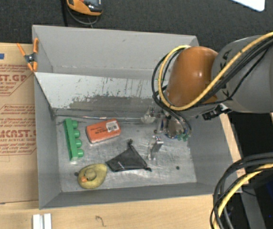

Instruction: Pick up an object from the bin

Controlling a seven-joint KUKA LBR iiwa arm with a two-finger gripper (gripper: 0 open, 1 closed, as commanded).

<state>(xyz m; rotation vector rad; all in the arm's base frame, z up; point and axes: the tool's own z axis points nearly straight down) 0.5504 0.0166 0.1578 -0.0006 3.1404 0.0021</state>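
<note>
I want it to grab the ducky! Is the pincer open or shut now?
Pincer: cannot be told; it hangs just right of the black scrap.

The arm (251, 80) is running out of view to the right. Its orange cover (191, 75) is hiding the bin's (46, 104) right rear corner and the top of the gripper (156, 146). The orange block (98, 133) is carrying a white label (111, 126) too small to read. The flat black piece (127, 161) is lying too blurred to name.

An orange block (103, 131) with a white label is seen. A green brick (73, 139) is set just left of it, a yellow duck (92, 176) below it.
</note>
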